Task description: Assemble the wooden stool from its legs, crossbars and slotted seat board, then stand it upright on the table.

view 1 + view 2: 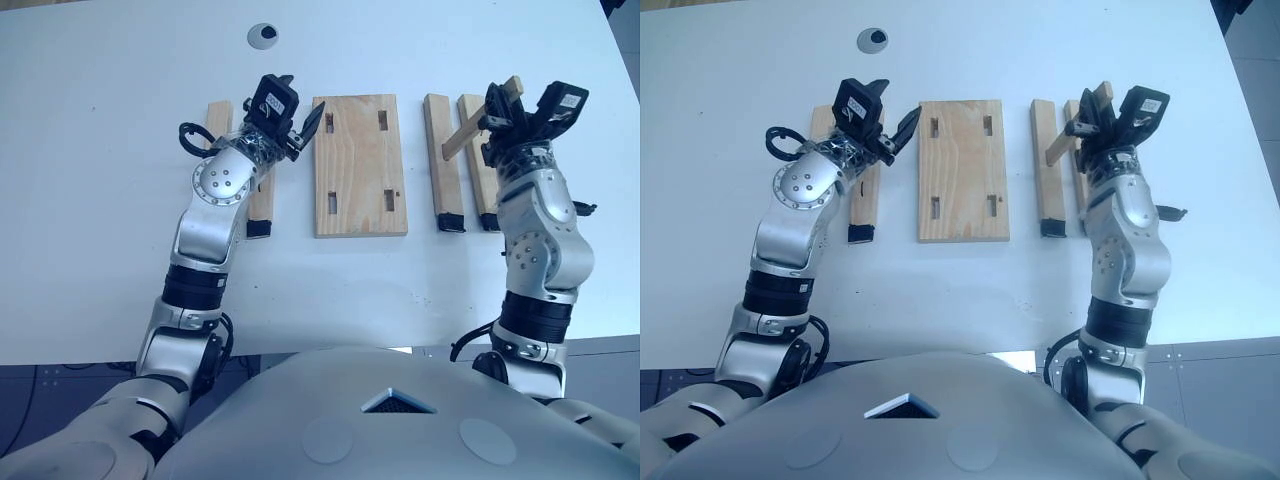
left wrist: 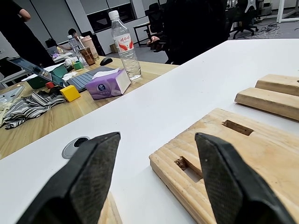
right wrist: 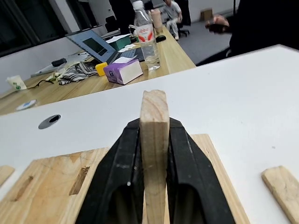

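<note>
The slotted seat board (image 1: 360, 165) lies flat mid-table, its slots facing up. My left gripper (image 1: 300, 102) hovers open just left of the board's far corner, above two wooden legs (image 1: 262, 205). The left wrist view has its fingers (image 2: 88, 182) spread wide, the board (image 2: 243, 158) beyond them. Right of the board lie two more legs (image 1: 443, 165) side by side, each with a black near end. My right gripper (image 1: 502, 112) is above them, shut on a short wooden crossbar (image 1: 462, 138) that slants down toward the board. In the right wrist view the crossbar (image 3: 154, 116) stands pinched between the fingers.
A round cable grommet (image 1: 263, 36) sits in the white table (image 1: 120, 280) beyond the left gripper. Past the table's far edge stands a wooden desk with a water bottle (image 2: 124, 44), tissue box (image 2: 106, 84) and laptop. The near part of the table is bare.
</note>
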You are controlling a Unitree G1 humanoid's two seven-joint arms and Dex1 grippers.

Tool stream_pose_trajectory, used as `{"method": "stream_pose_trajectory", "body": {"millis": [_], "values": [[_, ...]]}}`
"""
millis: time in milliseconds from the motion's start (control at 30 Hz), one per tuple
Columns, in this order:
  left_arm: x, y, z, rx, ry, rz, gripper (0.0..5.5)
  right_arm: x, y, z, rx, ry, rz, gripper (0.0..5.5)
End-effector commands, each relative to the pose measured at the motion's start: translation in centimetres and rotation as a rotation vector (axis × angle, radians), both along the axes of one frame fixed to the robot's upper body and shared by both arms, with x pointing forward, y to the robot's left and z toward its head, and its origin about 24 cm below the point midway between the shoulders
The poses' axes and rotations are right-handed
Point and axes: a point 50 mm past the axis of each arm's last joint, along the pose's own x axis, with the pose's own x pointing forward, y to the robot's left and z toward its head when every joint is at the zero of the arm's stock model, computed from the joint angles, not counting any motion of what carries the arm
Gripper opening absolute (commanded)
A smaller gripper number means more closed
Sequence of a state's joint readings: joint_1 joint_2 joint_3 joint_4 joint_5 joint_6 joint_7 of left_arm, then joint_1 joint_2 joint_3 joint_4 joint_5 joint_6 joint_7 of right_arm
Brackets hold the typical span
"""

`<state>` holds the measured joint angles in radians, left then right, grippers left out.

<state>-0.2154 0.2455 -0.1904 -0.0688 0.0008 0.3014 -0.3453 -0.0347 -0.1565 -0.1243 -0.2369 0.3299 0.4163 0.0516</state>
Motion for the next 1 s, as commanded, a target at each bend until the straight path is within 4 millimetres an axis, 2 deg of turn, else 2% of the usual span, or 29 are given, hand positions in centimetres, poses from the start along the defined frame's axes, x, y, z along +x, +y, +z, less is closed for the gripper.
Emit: {"method": "stream_pose_trajectory", "body": {"millis": [33, 233, 500, 533, 600, 767, 867, 1000], "values": [[-0.1, 0.0, -0.2, 0.01, 0.003, 0.008, 2.93, -2.9, -0.7, -5.6, -0.148, 0.191, 0.017, 0.4], [-0.2, 0.2, -0.3, 0.011, 0.008, 0.011, 2.93, -6.3, -1.0, -10.1, -0.165, 0.378, 0.051, 0.4], [-0.4, 0.1, -0.5, 0.003, 0.012, 0.031, 2.93, -6.9, -1.9, -11.0, -0.192, 0.482, 0.091, 0.4], [-0.4, 0.1, -0.5, 0.002, 0.012, 0.033, 2.93, -7.0, -2.0, -11.1, -0.202, 0.497, 0.096, 0.78], [-0.4, 0.1, -0.6, 0.002, 0.014, 0.034, 2.93, -7.1, -2.1, -11.1, -0.217, 0.512, 0.103, 1.09], [-0.2, 0.2, -0.6, -0.011, 0.013, 0.057, 2.93, -4.9, -1.9, -8.7, -0.232, 0.445, 0.137, 1.87], [-0.2, 0.2, -0.6, -0.014, 0.01, 0.067, 2.93, -3.6, -1.5, -6.5, -0.242, 0.41, 0.18, 2.36], [-0.4, 0.2, -0.8, -0.018, 0.011, 0.083, 2.93, -3.1, -1.5, -4.5, -0.256, 0.458, 0.251, 2.99]]}}
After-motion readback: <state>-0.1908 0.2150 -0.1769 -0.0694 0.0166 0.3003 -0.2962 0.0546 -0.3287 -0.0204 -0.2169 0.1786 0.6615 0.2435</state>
